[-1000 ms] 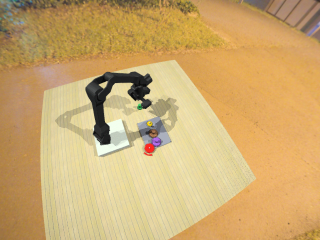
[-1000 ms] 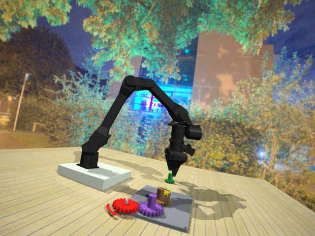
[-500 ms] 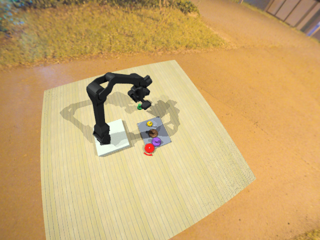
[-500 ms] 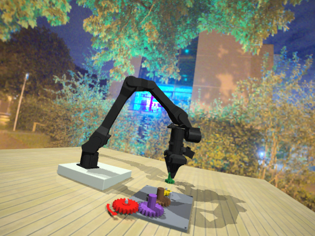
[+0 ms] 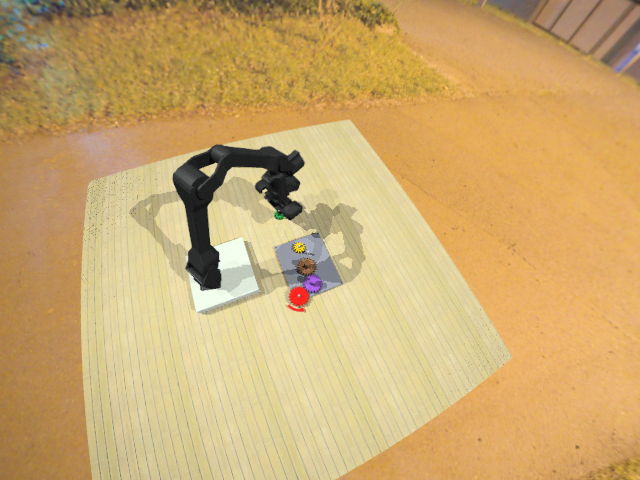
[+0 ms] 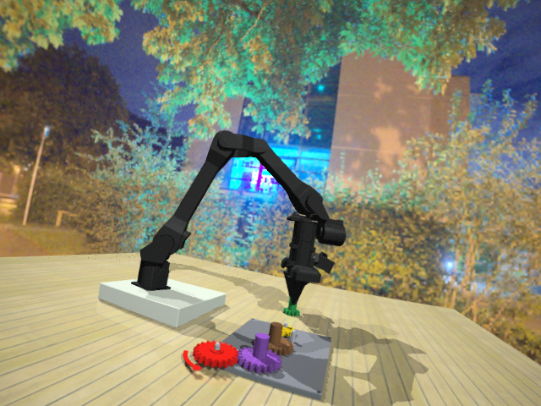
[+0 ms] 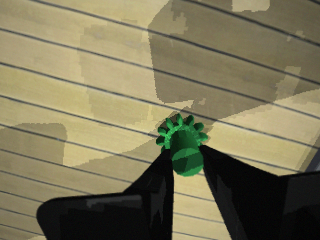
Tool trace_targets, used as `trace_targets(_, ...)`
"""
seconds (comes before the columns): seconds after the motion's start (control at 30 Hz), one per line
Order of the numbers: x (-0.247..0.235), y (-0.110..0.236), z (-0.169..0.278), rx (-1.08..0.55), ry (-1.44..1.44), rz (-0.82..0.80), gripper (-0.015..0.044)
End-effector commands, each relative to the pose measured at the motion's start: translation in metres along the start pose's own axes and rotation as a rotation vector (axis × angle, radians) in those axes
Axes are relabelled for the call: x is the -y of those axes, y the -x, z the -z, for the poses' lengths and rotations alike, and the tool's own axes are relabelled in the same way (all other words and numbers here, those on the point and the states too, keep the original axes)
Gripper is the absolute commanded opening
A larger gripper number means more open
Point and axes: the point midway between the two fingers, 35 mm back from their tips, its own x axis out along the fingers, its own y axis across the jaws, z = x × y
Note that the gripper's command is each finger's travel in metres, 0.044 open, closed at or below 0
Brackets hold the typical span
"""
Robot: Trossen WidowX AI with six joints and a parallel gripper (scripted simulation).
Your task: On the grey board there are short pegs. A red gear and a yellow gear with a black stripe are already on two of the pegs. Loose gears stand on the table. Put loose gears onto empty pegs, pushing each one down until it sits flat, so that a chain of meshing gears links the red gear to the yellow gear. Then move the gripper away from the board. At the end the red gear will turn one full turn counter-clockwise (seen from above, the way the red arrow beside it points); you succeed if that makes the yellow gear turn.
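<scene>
My gripper is shut on the upright handle of the small green gear, which stands upright on the table behind the board. The red gear sits at the front left edge of the grey board. The purple gear lies on the board beside it, teeth at the red gear's teeth. The brown gear lies behind the purple one. The small yellow gear is behind the brown one; their contact is unclear.
The purple and brown gears have tall upright handles on the board. The red arrow lies beside the red gear. The white base block of the arm is left of the board.
</scene>
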Motion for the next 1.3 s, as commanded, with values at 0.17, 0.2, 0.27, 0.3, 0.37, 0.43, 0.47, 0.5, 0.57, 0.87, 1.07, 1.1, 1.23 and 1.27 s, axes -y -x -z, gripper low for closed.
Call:
trace_targets(0.17,0.000,0.009,-0.003,0.000,-0.001,0.001,0.0000)
trace_targets(0.2,0.000,0.011,-0.003,0.000,-0.001,0.001,0.0000)
trace_targets(0.27,0.000,0.015,-0.004,0.000,-0.001,0.001,0.0000)
trace_targets(0.3,0.000,0.017,-0.005,0.000,-0.001,0.001,0.0000)
trace_targets(0.37,0.000,0.021,-0.006,0.000,-0.001,0.001,0.0000)
trace_targets(0.43,0.001,0.025,-0.006,0.000,-0.001,0.001,0.0000)
trace_targets(0.47,0.001,0.028,-0.007,0.000,-0.001,0.001,0.0000)
trace_targets(0.5,0.001,0.030,-0.007,0.000,-0.001,0.001,0.0000)
trace_targets(0.57,0.001,0.034,-0.008,0.000,-0.001,0.001,0.0000)
trace_targets(0.87,0.002,0.053,-0.010,0.001,-0.001,0.001,0.0000)
trace_targets(1.07,0.002,0.066,-0.011,0.001,-0.001,0.001,0.0000)
trace_targets(1.1,0.002,0.069,-0.011,0.001,-0.001,0.001,0.0000)
trace_targets(1.23,0.003,0.077,-0.011,0.001,-0.001,0.001,0.0000)
trace_targets(1.27,0.003,0.079,-0.011,0.001,-0.001,0.001,0.0000)
